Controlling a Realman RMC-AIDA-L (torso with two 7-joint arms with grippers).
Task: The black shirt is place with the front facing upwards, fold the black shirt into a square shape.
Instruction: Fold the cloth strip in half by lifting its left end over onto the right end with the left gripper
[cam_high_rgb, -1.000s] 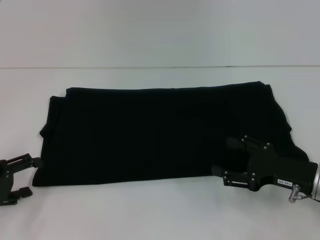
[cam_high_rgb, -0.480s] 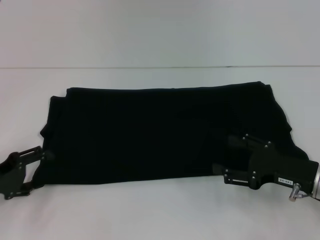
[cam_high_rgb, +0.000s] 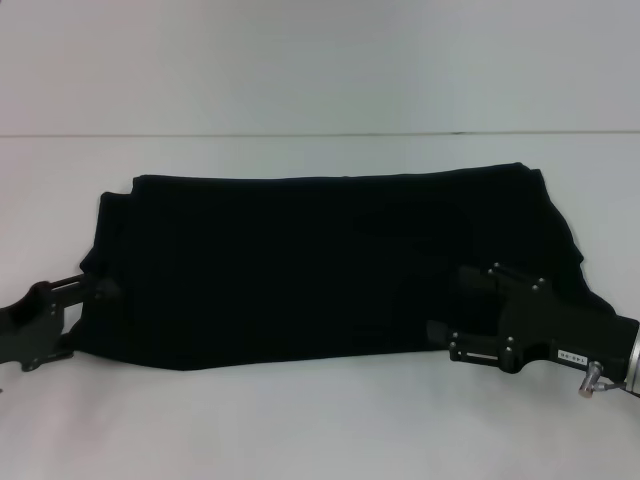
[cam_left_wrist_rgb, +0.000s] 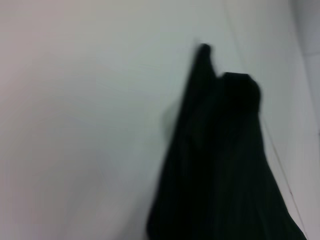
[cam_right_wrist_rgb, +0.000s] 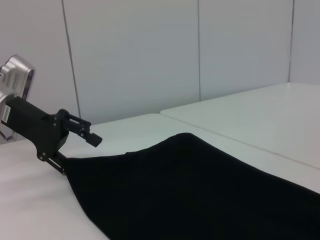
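The black shirt lies on the white table as a wide, flat band with no lettering showing. At its near left corner is my left gripper, open, with one finger above the fabric and the other at the table beside the corner. The right wrist view shows this same left gripper with the corner of the shirt between its spread fingers. My right gripper is open at the shirt's near right edge, its fingers lying over the cloth. The left wrist view shows blurred shirt fabric and much of the white table.
The white table runs bare in front of the shirt and behind it to a white wall. A seam between table panels runs past the shirt's far side.
My left gripper has moved right and forward onto the shirt's near left corner, which has shifted slightly inward. The right gripper has barely moved.
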